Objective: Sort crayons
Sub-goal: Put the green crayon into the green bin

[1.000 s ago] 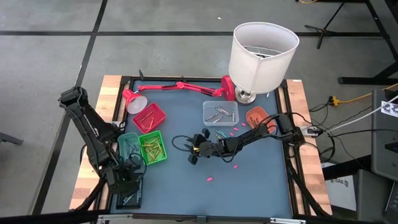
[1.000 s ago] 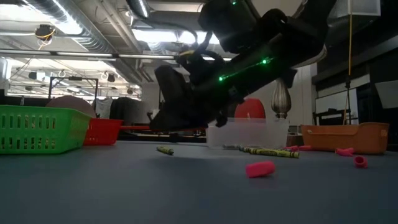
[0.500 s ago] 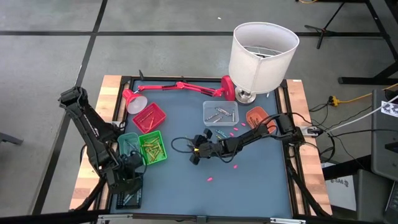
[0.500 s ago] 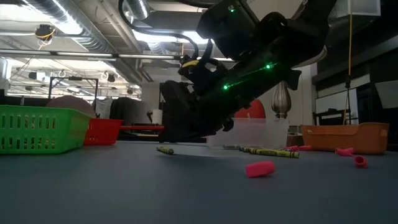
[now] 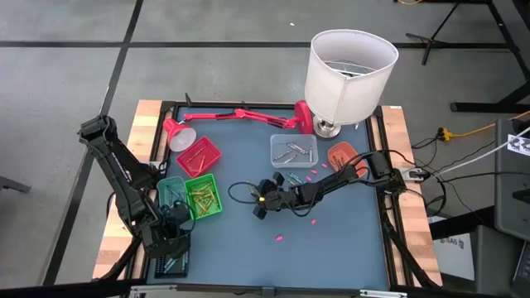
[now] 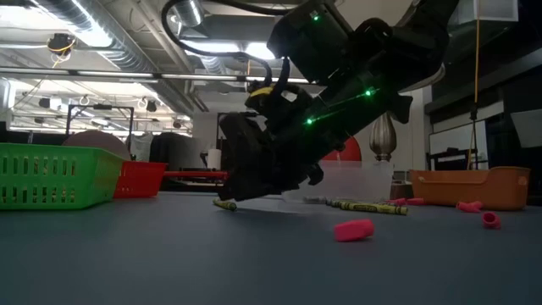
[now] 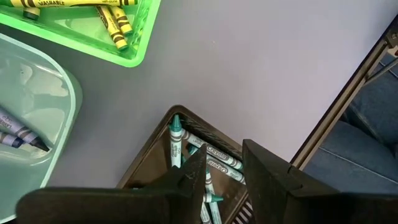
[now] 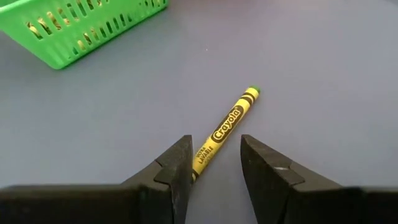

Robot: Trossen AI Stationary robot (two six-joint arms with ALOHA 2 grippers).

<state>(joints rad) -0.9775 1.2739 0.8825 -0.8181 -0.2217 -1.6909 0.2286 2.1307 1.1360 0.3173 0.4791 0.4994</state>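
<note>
A yellow crayon lies flat on the blue table near its middle, also visible in the low view. My right gripper is open and slants down over it, one finger on each side of the crayon's near end; I cannot tell whether they touch it. My left gripper is open at the table's near left, pointing down over a dark tray that holds several teal-green crayons. Nothing is between its fingers.
Green tray with yellow crayons, teal tray and red tray stand at the left. A clear tray and orange tray stand far right. A white lampshade and red desk lamp line the far edge. Pink bits lie loose.
My right gripper has tipped downward, bringing its fingertips from above the yellow crayon close to the table beside it. The crayon has not moved.
</note>
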